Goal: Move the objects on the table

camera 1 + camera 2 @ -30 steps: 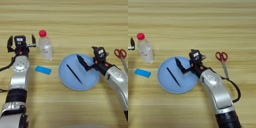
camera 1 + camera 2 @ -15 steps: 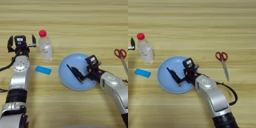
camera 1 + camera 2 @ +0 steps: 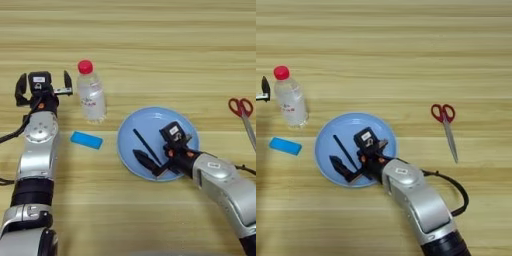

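Right hand (image 3: 152, 162) reaching over the blue plate (image 3: 150, 122), fingers spread beside the black stick (image 3: 146, 145); left hand (image 3: 42, 86) resting spread near the bottle (image 3: 91, 96).

Soft, even overhead light falls on the wooden table (image 3: 150, 50); the water bottle (image 3: 91, 95) and blue plate (image 3: 150, 125) cast only faint shadows, with mild overall softness and no harsh glare.

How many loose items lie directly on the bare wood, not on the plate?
3: the water bottle stands left of the blue plate, the blue block lies below the bottle, and the red-handled scissors lie right of the plate. Nothing seems hidden.
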`<state>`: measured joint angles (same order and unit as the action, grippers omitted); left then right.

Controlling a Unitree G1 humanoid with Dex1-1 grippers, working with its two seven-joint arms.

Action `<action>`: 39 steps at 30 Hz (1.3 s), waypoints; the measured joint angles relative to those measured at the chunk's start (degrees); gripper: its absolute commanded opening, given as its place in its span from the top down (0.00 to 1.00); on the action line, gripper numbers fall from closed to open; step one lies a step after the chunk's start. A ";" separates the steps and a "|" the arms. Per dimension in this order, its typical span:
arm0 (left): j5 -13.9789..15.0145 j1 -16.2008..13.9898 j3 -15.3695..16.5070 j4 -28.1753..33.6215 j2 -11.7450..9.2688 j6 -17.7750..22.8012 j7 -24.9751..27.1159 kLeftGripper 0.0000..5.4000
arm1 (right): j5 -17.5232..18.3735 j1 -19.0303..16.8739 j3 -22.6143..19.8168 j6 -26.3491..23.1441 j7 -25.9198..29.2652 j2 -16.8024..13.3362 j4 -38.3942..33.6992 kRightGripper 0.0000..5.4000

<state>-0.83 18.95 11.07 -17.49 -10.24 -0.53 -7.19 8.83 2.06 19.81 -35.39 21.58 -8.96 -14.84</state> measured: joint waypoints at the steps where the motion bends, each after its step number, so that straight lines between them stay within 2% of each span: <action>1: 0.01 0.00 -0.01 0.00 0.00 0.05 0.01 0.01 | -0.16 -0.11 0.07 0.02 0.00 0.00 0.26 0.00; 16: 0.04 0.00 -0.12 0.06 0.01 0.06 0.04 0.01 | -0.93 0.75 0.18 2.34 -0.03 0.37 3.65 0.00; 29: 0.03 -0.01 -0.22 0.54 0.19 0.06 0.02 0.01 | -5.19 1.94 1.79 2.12 -0.21 -0.43 4.42 0.00; 39: 0.01 -0.03 -0.34 0.75 0.58 0.06 -0.04 0.01 | -1.78 2.54 -0.45 -1.89 0.41 1.20 3.93 0.00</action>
<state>-0.81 18.92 10.74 -16.74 -9.66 -0.47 -7.23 7.05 4.60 19.37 -37.28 21.99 -7.77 -10.91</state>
